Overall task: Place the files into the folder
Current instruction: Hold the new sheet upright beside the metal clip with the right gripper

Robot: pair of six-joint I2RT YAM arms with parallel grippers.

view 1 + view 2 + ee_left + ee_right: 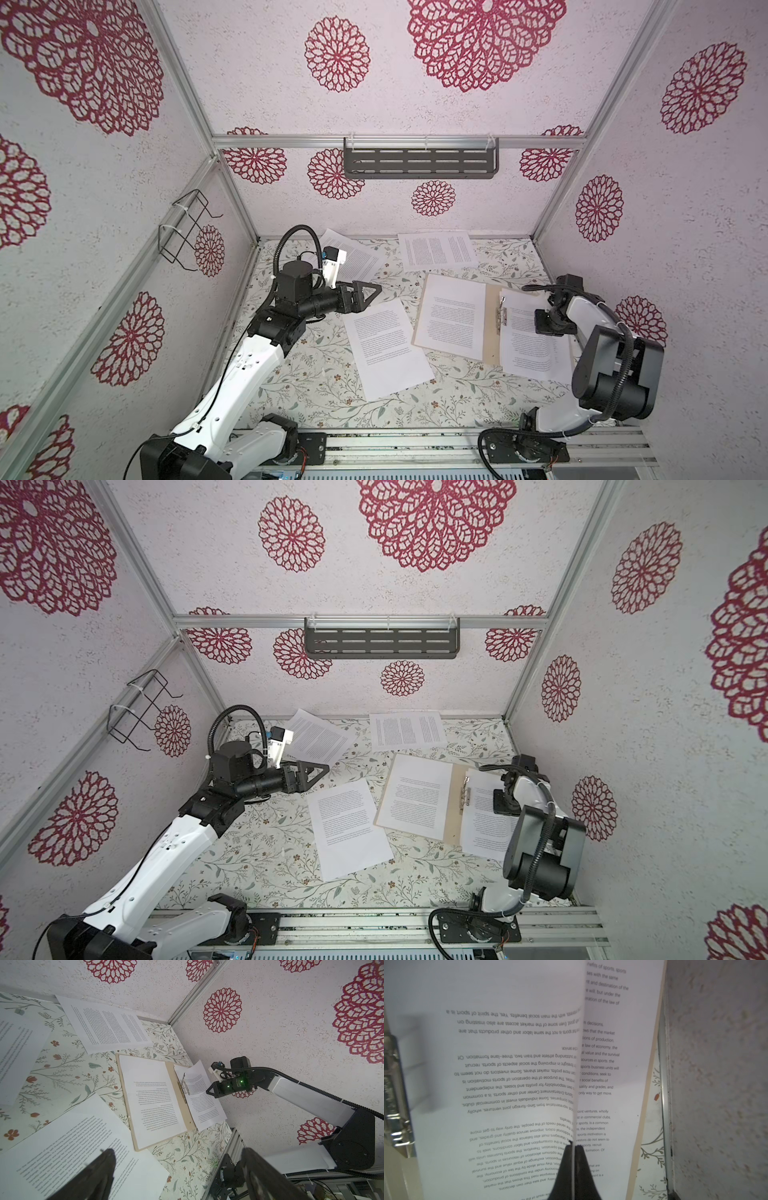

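Folder (491, 345) lies open by the right edge of the table (316, 386), its spine and long axis running front to back, slightly tilted. A printed sheet (451, 316) covers its left flap. The right pincer (573, 1145) is clamped on the edge of a second sheet (519, 1064) over the right flap, and that edge seems raised. The left pincer (371, 296) hangs spread wide and empty, pointing right. Three loose sheets (388, 349) lie on the table.

Floral table (316, 386), on it an open folder (492, 324) and three loose printed sheets (386, 349).
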